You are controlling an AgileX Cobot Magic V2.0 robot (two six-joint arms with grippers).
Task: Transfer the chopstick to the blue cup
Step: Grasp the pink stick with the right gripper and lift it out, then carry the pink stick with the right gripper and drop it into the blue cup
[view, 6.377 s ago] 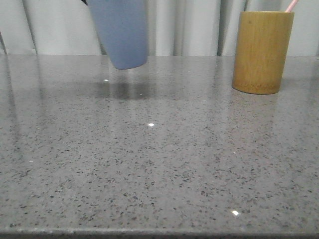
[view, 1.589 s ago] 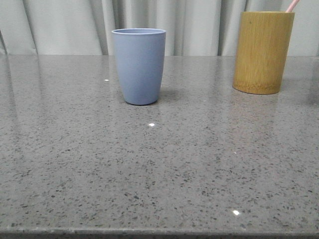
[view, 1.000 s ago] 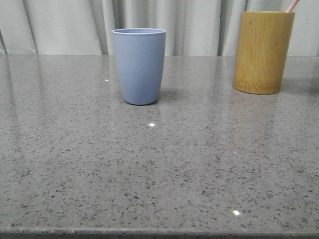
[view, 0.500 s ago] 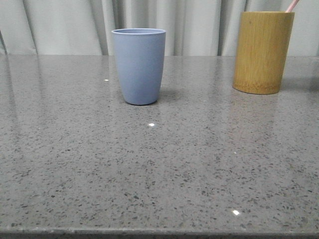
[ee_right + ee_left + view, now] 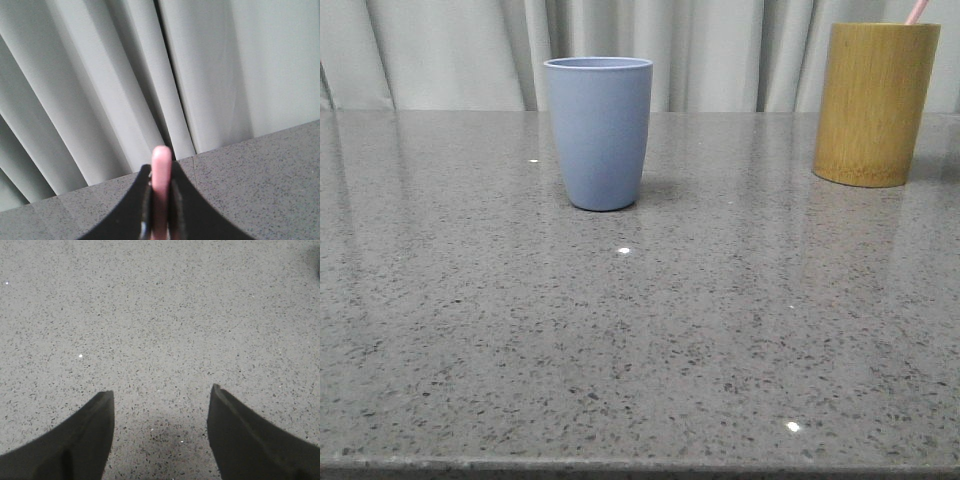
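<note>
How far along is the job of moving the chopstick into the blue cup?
Done: the blue cup stands upright on the table. In hand: the right gripper pinches the chopstick, whose tip pokes from the bamboo holder. Left: lift it out, carry it over, drop it in.

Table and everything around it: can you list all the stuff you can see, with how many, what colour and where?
Blue cup: one, pale greyish-blue, upright on the table, left of the middle toward the back.
Bamboo cup: one, yellow-brown, upright at the back right.
Chopstick: one, pale pink, its end poking out above the bamboo cup and pinched in the right gripper.
Table: one, grey speckled stone.
Curtain: one, whitish-grey with folds, behind the table.
Left gripper: one, black, open above bare tabletop, holding nothing.
Right gripper: one, black, shut on the chopstick.
</note>
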